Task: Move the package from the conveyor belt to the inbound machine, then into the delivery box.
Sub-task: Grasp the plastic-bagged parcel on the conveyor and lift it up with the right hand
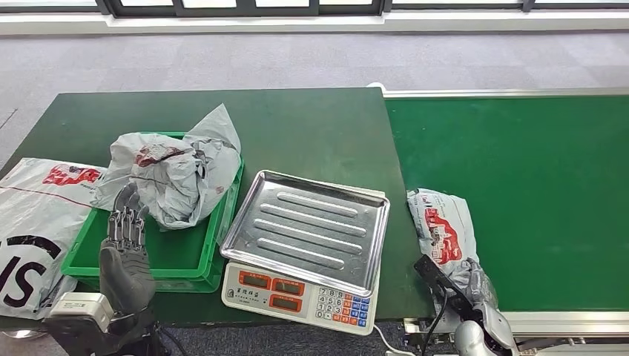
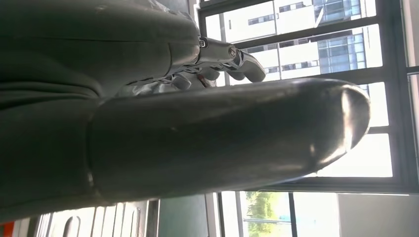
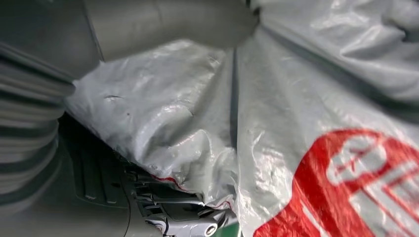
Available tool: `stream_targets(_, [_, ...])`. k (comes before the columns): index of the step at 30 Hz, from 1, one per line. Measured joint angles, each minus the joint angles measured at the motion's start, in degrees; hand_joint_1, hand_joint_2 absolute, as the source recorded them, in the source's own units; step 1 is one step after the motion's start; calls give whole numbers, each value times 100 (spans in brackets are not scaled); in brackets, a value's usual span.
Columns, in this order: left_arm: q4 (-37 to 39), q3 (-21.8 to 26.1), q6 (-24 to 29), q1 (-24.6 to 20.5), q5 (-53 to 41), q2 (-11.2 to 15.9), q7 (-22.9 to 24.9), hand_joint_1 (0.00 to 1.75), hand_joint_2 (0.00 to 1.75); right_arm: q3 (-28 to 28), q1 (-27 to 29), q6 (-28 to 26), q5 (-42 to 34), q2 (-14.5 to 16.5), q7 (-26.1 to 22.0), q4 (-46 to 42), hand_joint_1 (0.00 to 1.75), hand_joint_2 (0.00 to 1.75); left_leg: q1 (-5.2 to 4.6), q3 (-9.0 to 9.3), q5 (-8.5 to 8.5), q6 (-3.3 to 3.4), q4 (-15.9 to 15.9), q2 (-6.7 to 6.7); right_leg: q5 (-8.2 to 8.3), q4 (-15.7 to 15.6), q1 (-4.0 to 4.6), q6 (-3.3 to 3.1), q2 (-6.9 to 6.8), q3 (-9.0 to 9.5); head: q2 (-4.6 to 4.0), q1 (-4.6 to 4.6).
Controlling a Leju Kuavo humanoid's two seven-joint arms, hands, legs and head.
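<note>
A grey-white package (image 1: 443, 227) with red print lies at the near left edge of the green conveyor belt (image 1: 519, 178). My right hand (image 1: 466, 298) grips its near end. In the right wrist view the thumb (image 3: 168, 19) lies on top of the package (image 3: 296, 123) and dark fingers (image 3: 173, 217) reach under it. The scale with a steel tray (image 1: 308, 226) stands left of the belt. My left hand (image 1: 126, 241) is raised over the near left corner of the green crate (image 1: 185, 259), fingers straight and apart, holding nothing. Its thumb (image 2: 222, 138) looms large in the left wrist view.
A crumpled grey package (image 1: 174, 174) lies in the far part of the crate. A large white bag (image 1: 37, 215) with red and black print lies on the green table (image 1: 311, 126) left of the crate. Grey floor and windows lie beyond.
</note>
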Motion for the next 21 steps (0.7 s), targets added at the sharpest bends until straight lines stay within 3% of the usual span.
stream_targets(9, [-57, 0, -45, 41, 37, -3, -1, 0, 0, 222, 52, -468, 126, -38, 33, -273, 175, 175, 1, 21, 7, -6, 0, 2, 9, 0, 2, 0, 4, -2, 0, 0])
stream_targets(13, [-104, 0, -46, 114, 38, -24, -38, 0, 0, 235, 203, -1479, 72, 33, -105, -731, 175, 175, 1, 3, 8, -6, -1, -10, 8, 3, 0, 1, -9, -16, 0, 0])
stream_targets(18, [-158, 0, 6, 217, 51, -79, -158, 0, 0, 154, 375, -3094, -765, 262, -1194, -2031, 175, 175, 0, -3, 7, -5, -1, -13, 3, 2, -1, 0, -9, -21, 0, 0])
stream_targets(21, [-161, 0, 55, 230, 58, -100, -205, 0, 0, 98, 460, -3712, -1230, 442, -1872, -2731, 175, 175, 0, -3, 6, -5, -1, -13, 1, 2, -1, 0, -9, -20, 0, 0])
